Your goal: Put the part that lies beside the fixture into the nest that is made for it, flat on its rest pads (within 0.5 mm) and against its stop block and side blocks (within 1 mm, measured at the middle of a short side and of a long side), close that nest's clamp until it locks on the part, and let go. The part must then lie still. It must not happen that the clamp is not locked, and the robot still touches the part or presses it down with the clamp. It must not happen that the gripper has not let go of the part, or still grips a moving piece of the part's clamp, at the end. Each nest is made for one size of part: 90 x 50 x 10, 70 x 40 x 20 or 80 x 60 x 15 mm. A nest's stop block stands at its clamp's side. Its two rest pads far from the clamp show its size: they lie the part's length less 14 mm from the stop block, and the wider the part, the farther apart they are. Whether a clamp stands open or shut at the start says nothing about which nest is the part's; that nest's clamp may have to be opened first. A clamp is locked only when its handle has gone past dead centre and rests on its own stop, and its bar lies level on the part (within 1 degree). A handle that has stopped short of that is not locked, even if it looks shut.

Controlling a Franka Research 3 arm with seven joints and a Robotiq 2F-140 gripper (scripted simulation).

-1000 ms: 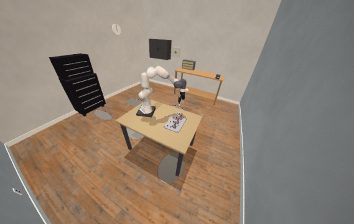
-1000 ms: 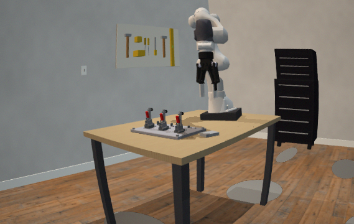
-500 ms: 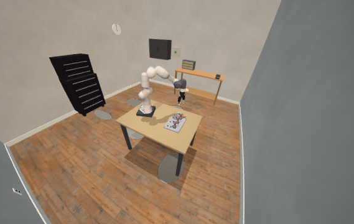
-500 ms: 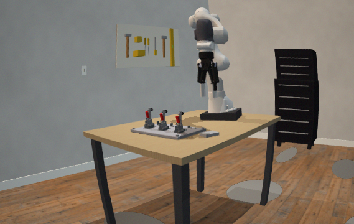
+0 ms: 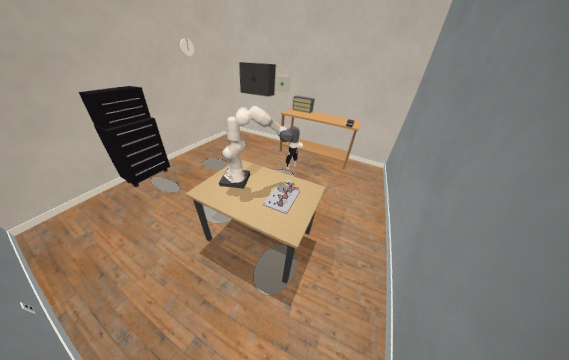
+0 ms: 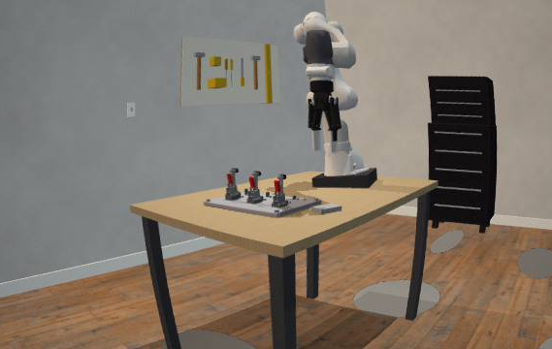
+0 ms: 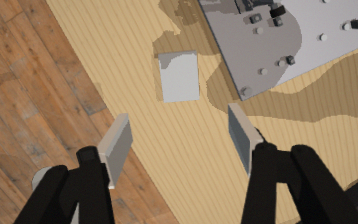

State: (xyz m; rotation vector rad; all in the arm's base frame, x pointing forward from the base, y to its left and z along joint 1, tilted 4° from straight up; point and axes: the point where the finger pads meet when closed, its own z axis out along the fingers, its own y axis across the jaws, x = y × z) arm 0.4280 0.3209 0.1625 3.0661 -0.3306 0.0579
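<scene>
— So, is anything in the fixture's (image 6: 237,206) nests?
— No part shows in them. The part (image 7: 179,76) lies flat on the table (image 6: 266,233), just beside the plate.
— And the gripper (image 7: 180,140)?
— High above, fingers spread, grasping nothing.
</scene>
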